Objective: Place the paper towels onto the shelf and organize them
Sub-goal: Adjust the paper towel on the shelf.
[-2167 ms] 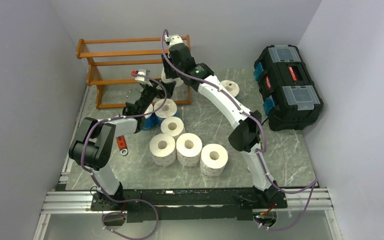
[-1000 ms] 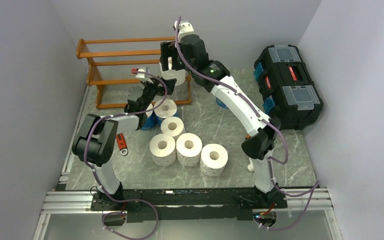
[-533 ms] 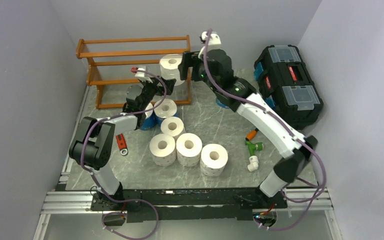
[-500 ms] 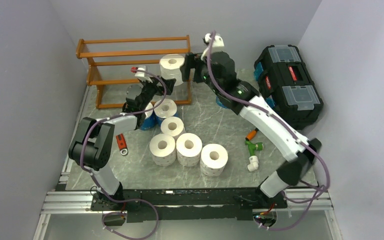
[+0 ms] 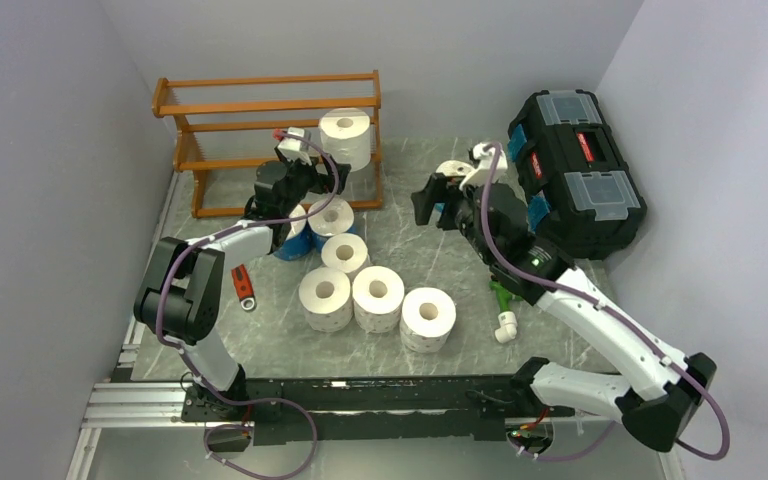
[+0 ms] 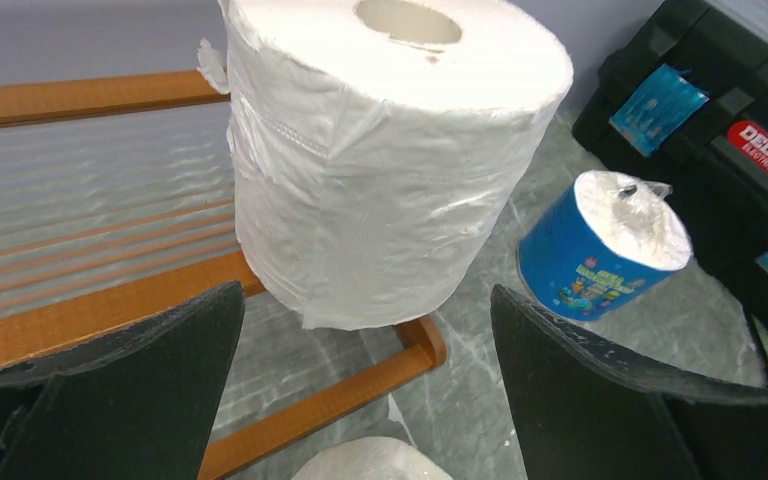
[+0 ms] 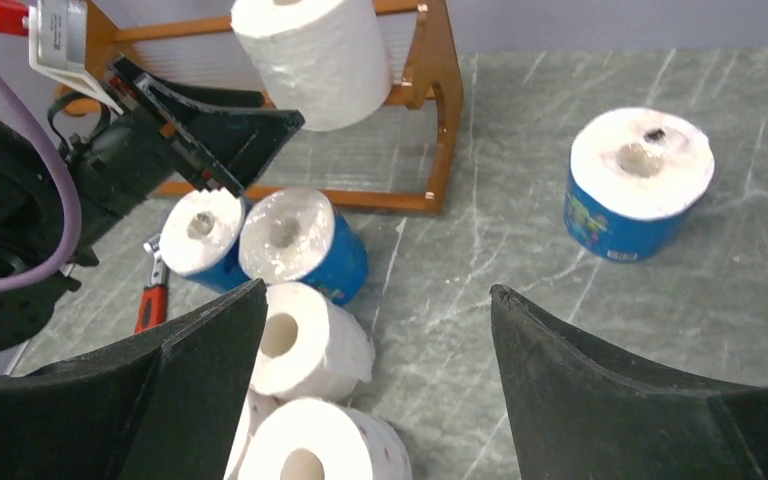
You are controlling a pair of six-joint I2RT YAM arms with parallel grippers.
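1 white unwrapped paper towel roll [image 5: 346, 135] now stands at the right end of the orange-brown wooden slatted shelf [image 5: 260, 105]. The right fingers [image 7: 610, 400], spread and empty, have withdrawn over the tabletop [image 5: 440, 270]. The left fingers [image 6: 130, 390] remain spread, facing the roll.

Top view high, wide; close wrist views share shelf [image 7: 444, 110].

The shelf [image 5: 250, 104] at 11 o'clock is orange-brown wood. The white roll [image 5: 346, 135] on it is plain, like the unwrapped rolls [image 5: 378, 290] at centre. The wrapped roll [image 7: 638, 190] is blue with multicoloured print (too small to read). The toolbox [image 5: 575, 170] at 2 o'clock is black with blue latches and a red label. The tabletop [image 5: 430, 260] is grey with pale marble veining. The left tool [image 6: 365, 290] has black fingers.
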